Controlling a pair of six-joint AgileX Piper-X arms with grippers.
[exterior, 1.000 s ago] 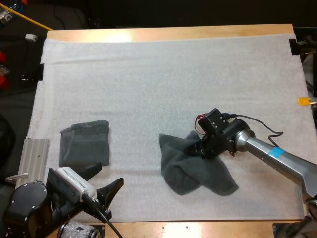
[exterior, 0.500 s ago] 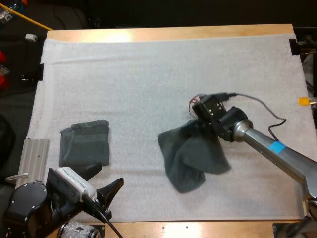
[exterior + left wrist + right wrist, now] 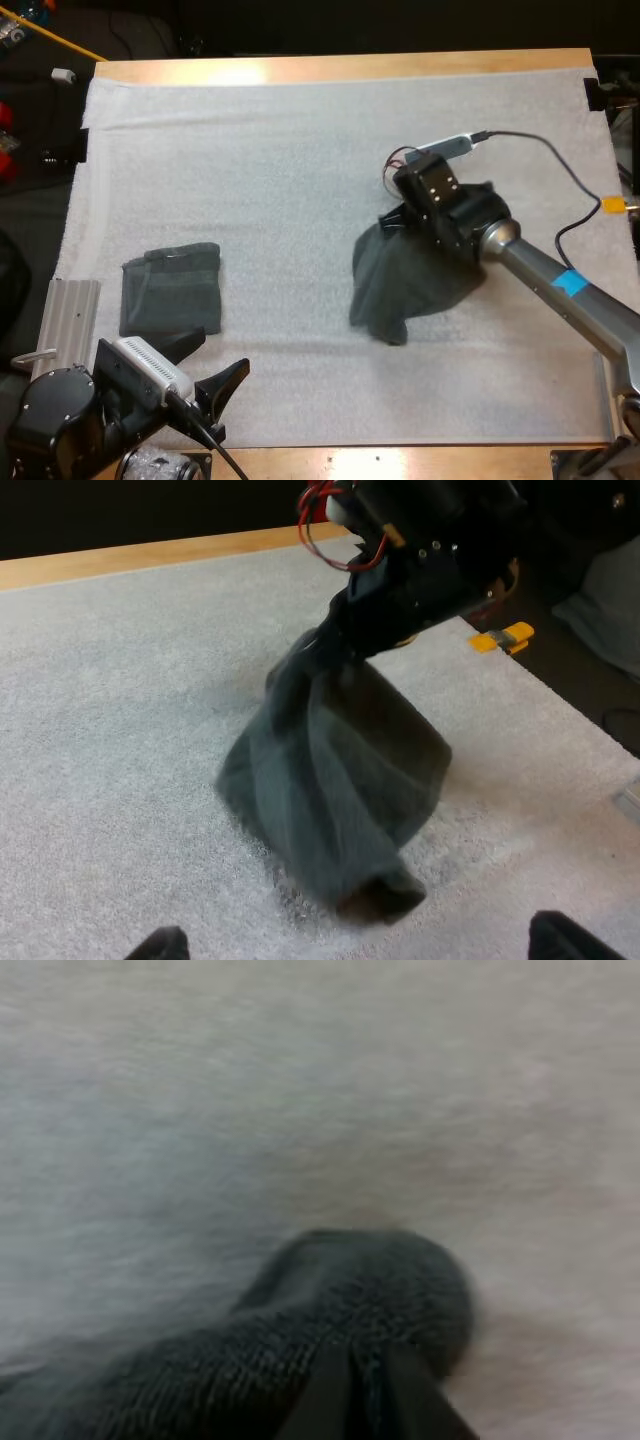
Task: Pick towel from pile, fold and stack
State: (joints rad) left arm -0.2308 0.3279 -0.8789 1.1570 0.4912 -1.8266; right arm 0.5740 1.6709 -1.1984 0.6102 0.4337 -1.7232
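The desk (image 3: 350,64) is pale wood, bare as a strip along the far side and again at the near edge, and nearly all of it lies under a white mat (image 3: 300,150) with a pebbled, foamy grain; a seam runs down the mat's left side and another along its far side. Off the mat's left edge, near the left arm's base, sits a ribbed grey metal block (image 3: 70,315). The right arm (image 3: 560,290) reaches in from the right, and the right jaws are closed on a dark grey-green towel (image 3: 410,285), lifted right of the mat's centre. In the right wrist view the black fingers (image 3: 330,1400) pinch the cloth (image 3: 300,1350) from both sides, with blurred mat beyond. From the left wrist view the towel (image 3: 330,790) hangs from those jaws as a loose, twisted drape, its lower end bunched at the mat and throwing a small shadow there; whether that end touches is hard to tell. A folded towel (image 3: 170,290) lies flat on the left of the mat, well apart from the hanging one. The left jaws are open and grip nothing, high above the mat's near left corner, their fingertips (image 3: 160,945) standing wide apart
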